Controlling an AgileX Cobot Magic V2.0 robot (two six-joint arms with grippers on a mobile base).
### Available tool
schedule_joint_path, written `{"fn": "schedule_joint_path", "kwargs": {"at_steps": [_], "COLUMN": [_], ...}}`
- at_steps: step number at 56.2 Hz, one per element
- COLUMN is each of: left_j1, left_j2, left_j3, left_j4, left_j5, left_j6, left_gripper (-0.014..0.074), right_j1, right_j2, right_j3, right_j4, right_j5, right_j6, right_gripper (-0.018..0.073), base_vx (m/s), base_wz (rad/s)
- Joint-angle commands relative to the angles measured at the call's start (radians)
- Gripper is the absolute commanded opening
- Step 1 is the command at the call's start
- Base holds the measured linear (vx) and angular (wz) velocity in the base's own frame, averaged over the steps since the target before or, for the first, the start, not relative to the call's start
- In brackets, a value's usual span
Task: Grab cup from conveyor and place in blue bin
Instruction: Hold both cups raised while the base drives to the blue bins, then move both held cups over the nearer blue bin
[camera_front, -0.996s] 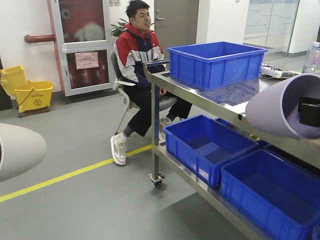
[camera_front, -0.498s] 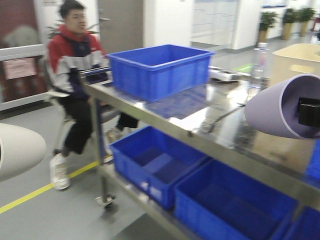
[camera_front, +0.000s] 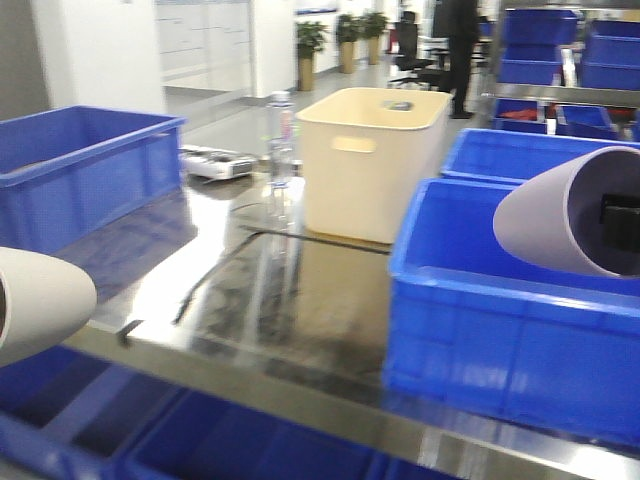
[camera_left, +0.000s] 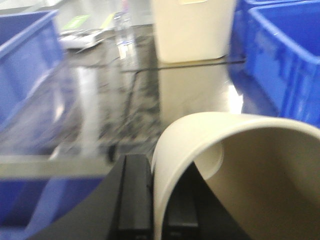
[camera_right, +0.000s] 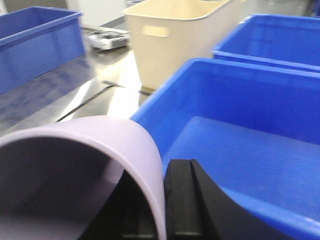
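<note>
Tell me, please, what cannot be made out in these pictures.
No view shows the conveyor.
The front view's left edge and the left wrist view's bottom edge crop the cream cup.
The front view's right edge and the right wrist view's bottom edge crop the purple cup.
Front view: its near wall and the purple cup mostly hide the inside of the blue bin.
Front view: the label on the bottle is blurred.
</note>
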Motion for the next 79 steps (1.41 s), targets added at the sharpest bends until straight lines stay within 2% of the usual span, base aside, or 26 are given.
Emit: {"fn": "schedule_joint_path", "kwargs": {"at_steps": [1,41,79], "left_j1": [-0.007,-0.007,-0.007], "left_j2": [-0.006,-0.006,-0.006], "left_j3": [-0.025,-0.025,-0.025], "left_j4": [-0.027,-0.027,-0.027], "left_j5": [-0.080,-0.080,-0.080], "left_j6": [-0.001,-0.001,-0.001], "left_gripper": [0.0062,0.0062,0.0062], "right_j1": [-0.001,-0.001,-0.001], "right_j2": [-0.015,-0.015,-0.015], "right_j3": [-0.028,-0.028,-0.028], "right_j4": [-0.008,-0.008,-0.008], "right_j5": [-0.097,-0.097,-0.097], "right_j6": [-0.002,-0.002,-0.002], "right_gripper": [-0.0009,-0.0009,-0.0009], "base_vx": [0.26,0.21,0.10], "base_wz": [-0.57,-0.36,-0.13]}}
